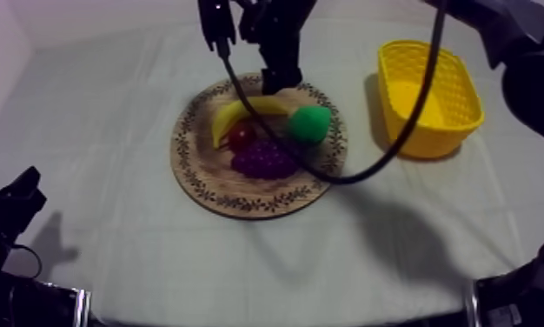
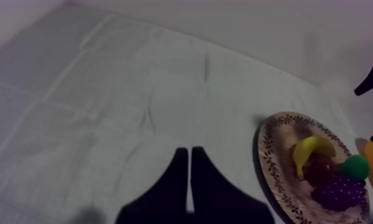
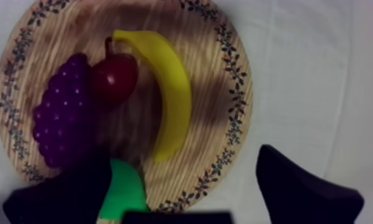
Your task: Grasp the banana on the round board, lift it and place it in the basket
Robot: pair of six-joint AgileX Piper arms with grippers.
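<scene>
Right wrist view has the right claw (image 3: 183, 164) spread wide over the banana (image 3: 172, 89), ungrasped on the wooden board (image 3: 221, 77), so gripping, lifting and dropping it into the yellow basket (image 1: 427, 139) all remain.

The banana (image 3: 174, 95) has bare wood along its outer curve, toward the rim of the board (image 3: 239, 83). On its inner side the small red fruit (image 3: 114, 77) sits just beside it, with the grapes (image 3: 61, 119) beyond. The pear (image 3: 123, 190) crowds one end, close by one finger of the right claw (image 3: 185, 156), whose fingers are spread wide above. Between the board and the yellow basket (image 1: 436, 139) runs a bare strip of tabletop (image 1: 110, 104), and the basket's mouth faces up.
</scene>
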